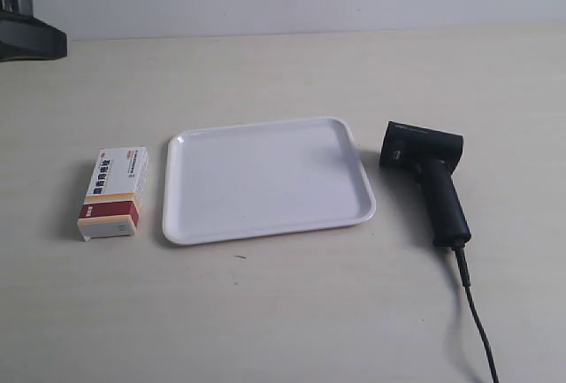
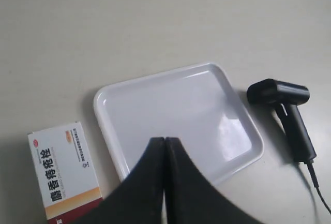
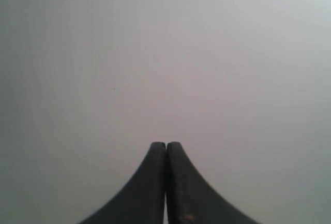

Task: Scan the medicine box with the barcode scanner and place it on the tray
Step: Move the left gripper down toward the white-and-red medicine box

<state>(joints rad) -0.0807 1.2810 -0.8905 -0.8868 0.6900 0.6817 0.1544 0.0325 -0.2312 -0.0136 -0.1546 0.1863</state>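
Nothing is grasped yet. The medicine box [image 1: 112, 193] lies flat on the table [image 1: 283, 312], just beside one short side of the tray [image 1: 265, 224]; the barcode scanner [image 1: 429, 175] lies on its side near the opposite short side, with its cable [image 1: 473, 312] trailing off the edge of the exterior view.

The left gripper [image 2: 164, 141] hangs high above the table, well to the left of the tray, with its jaws pressed together and holding nothing. The right gripper [image 3: 166, 145] is likewise closed and empty, facing a blank pale surface; where it sits relative to the objects cannot be told.

Risks as I judge them:
- Both grippers must open before any descent; closed fingers would shove the box or scanner instead of straddling it.
- The box is light and close to the tray rim, so an off-centre pinch could skid it against the rim.
- The cable could drag and twist the scanner when lifted.
- I cannot see a barcode on the upward face, so the box may need turning.
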